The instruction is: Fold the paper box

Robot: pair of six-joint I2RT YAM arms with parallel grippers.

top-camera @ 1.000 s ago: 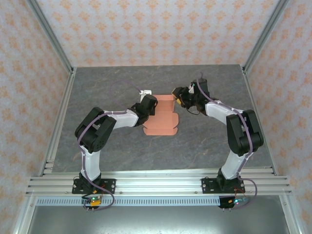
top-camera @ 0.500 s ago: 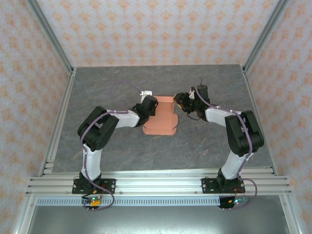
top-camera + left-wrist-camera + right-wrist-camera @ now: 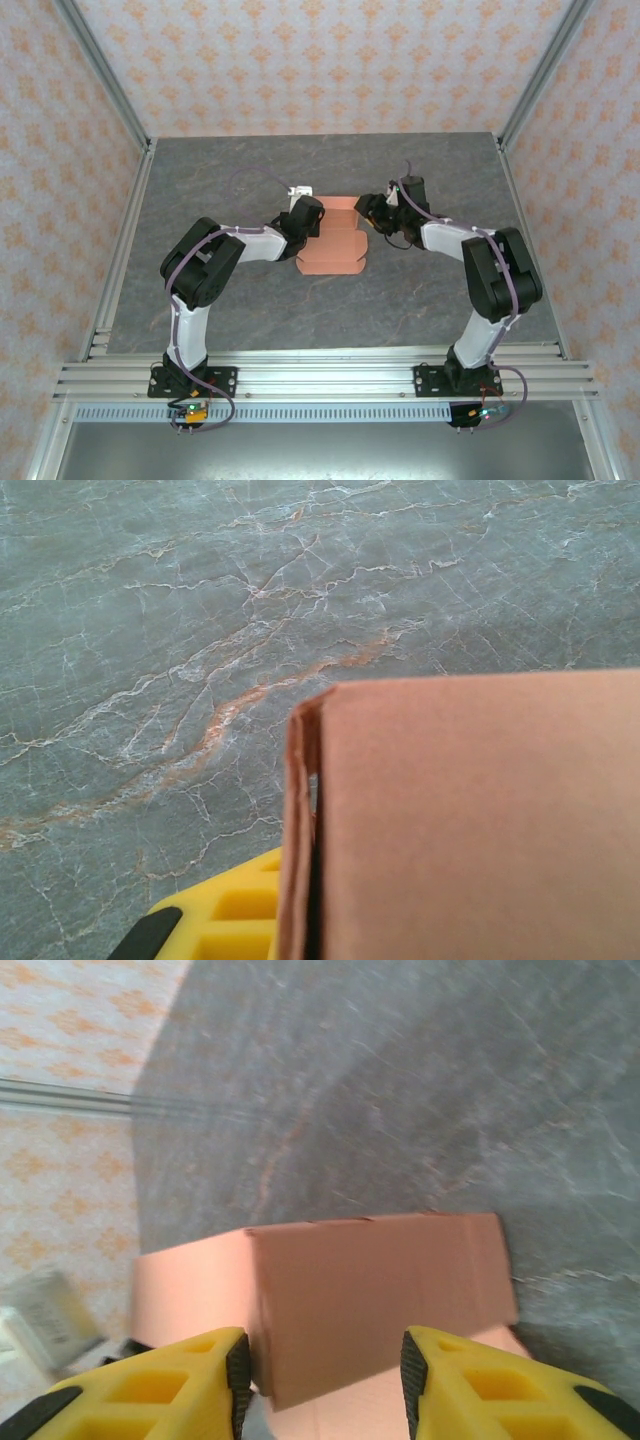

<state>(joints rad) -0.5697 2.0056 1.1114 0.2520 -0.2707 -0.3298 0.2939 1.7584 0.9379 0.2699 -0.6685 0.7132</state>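
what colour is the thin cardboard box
It's a salmon-orange thin cardboard box, clearest in the right wrist view.

salmon paper box (image 3: 333, 245), grey veined table (image 3: 400, 290)

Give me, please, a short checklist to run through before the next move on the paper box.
1. The left gripper is shut on the paper box: ok, it clamps the doubled left wall.
2. The right gripper is open: ok, its fingers stand apart.
3. The raised flap lies in line between those fingers: ok.
4. Those fingers touch the flap: cannot tell.
5. The box is folded shut: not ok, its inside faces up on the table.
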